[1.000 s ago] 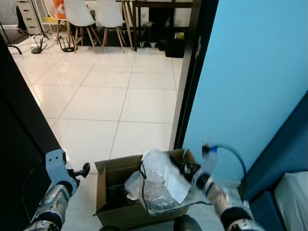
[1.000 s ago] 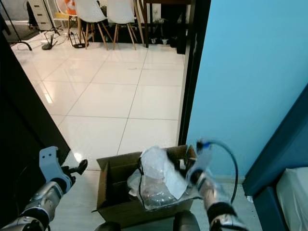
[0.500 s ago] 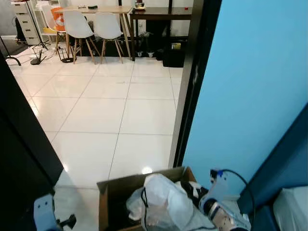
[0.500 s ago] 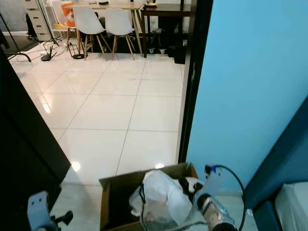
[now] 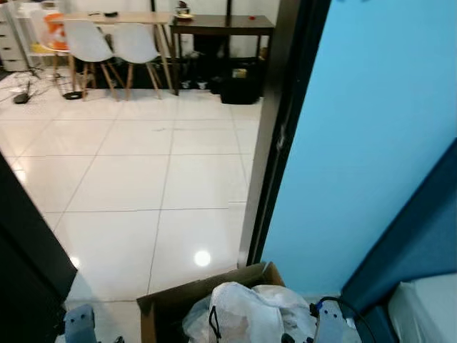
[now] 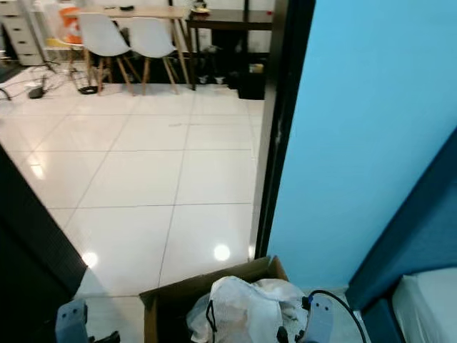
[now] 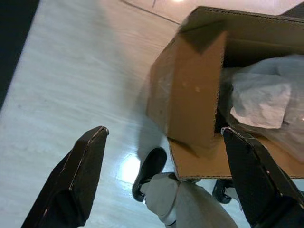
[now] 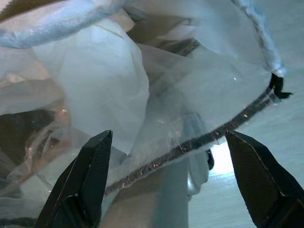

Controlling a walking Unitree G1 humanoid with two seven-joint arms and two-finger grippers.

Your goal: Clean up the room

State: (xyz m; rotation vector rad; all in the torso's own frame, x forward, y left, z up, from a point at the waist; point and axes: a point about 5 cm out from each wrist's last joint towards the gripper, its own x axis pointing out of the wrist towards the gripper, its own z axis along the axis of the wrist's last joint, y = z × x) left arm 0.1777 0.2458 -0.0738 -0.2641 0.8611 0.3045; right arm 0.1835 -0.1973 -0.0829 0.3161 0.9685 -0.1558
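A brown cardboard box (image 5: 171, 299) stands on the floor at my feet, stuffed with clear and white plastic bags (image 5: 250, 314). My right gripper (image 8: 168, 183) hangs open just above the crumpled plastic (image 8: 109, 95) in the box, nothing between its fingers. My left gripper (image 7: 161, 185) is open beside the box's outer wall (image 7: 194, 99), over bare floor. The top of the right wrist (image 6: 318, 318) and of the left wrist (image 5: 78, 321) peek in at the bottom of the eye views.
White tiled floor (image 5: 143, 171) stretches ahead through a black door frame (image 5: 268, 128). A blue wall (image 5: 371, 128) is on the right, a dark panel (image 5: 21, 243) on the left. White chairs (image 5: 107, 50) and a wooden table (image 5: 121, 16) stand far back.
The head view has tilted up: box and arms slid to the bottom edge and more of the far room shows. Both arms have dropped lower in view.
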